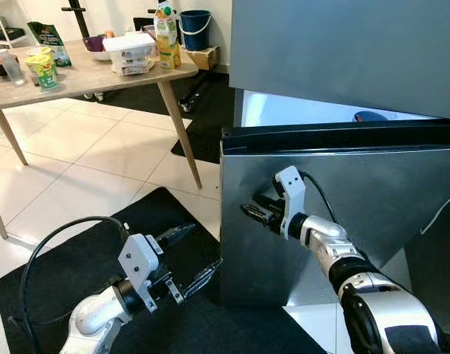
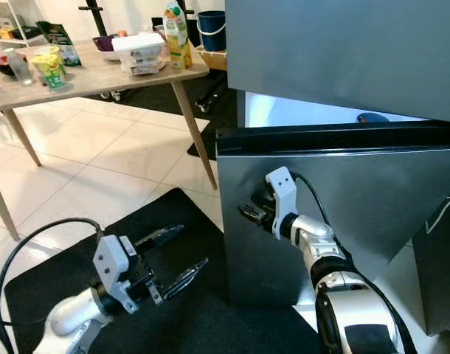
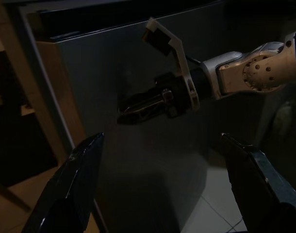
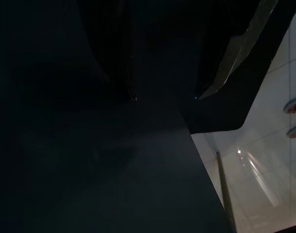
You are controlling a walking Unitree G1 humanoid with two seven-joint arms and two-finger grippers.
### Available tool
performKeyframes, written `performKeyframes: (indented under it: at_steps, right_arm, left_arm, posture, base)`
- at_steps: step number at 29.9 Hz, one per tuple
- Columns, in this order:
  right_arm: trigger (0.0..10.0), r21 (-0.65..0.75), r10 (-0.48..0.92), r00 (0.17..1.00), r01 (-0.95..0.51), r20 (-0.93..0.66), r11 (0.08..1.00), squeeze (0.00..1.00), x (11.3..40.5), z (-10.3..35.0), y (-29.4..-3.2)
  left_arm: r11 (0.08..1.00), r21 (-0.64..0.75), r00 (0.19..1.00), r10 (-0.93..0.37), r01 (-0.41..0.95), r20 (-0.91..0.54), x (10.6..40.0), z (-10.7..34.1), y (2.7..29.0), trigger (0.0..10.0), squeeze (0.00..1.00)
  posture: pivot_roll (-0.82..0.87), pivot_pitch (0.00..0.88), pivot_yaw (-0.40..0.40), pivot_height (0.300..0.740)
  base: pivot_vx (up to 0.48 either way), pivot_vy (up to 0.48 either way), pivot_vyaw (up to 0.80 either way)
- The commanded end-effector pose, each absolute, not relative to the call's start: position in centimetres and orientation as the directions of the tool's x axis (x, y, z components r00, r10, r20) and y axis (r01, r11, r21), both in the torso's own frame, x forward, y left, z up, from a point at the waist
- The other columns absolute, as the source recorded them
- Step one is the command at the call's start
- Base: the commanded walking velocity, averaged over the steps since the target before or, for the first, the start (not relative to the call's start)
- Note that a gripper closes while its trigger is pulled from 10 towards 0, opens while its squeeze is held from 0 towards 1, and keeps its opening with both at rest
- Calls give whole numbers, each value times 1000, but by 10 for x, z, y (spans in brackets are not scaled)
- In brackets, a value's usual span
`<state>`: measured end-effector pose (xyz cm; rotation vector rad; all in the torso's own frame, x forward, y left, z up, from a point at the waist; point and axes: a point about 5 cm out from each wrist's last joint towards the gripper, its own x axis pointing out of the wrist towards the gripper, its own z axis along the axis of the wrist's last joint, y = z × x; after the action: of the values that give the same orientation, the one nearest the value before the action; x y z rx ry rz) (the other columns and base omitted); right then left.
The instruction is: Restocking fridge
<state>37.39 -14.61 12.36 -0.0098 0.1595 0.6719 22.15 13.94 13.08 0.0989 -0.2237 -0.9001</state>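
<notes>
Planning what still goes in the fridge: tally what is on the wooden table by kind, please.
Juice carton: 1
Green cups: 2
Clear glass: 1
White lidded containers, stacked: 2
Purple bowl: 1
Dark bowl: 1
Green bag: 1
Total: at least 9 that I can make out; the table's far left edge is cut off.

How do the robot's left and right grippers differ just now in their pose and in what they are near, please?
The left gripper is held out over the black mat, in front of the fridge's lower door, touching nothing, while the right gripper is lower, against that steel door. The left gripper's fingers are spread wide; the right gripper's lie close together, whether fully shut is unclear. Both have long black fingers on silver arms, and neither holds anything.
</notes>
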Motion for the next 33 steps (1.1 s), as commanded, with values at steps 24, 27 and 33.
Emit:
performKeyframes:
  at_steps: [24,27,33]
  right_arm:
    - [10000,-78,441,890,-451,-120,889,0,399,163,-147]
    - [10000,-96,414,904,-424,-107,900,0,402,170,-146]
    - [10000,-140,348,934,-356,-79,924,0,409,187,-145]
  left_arm:
    - [684,195,667,-729,703,154,217,139,147,10000,0]
    - [693,197,672,-720,693,171,219,142,145,10000,0]
    - [706,203,681,-708,678,188,220,148,145,10000,0]
  posture:
    - [78,164,-10,740]
    - [88,176,-17,740]
    - [103,198,-25,740]
  base:
    - [0,0,0]
    - [0,0,0]
    - [0,0,0]
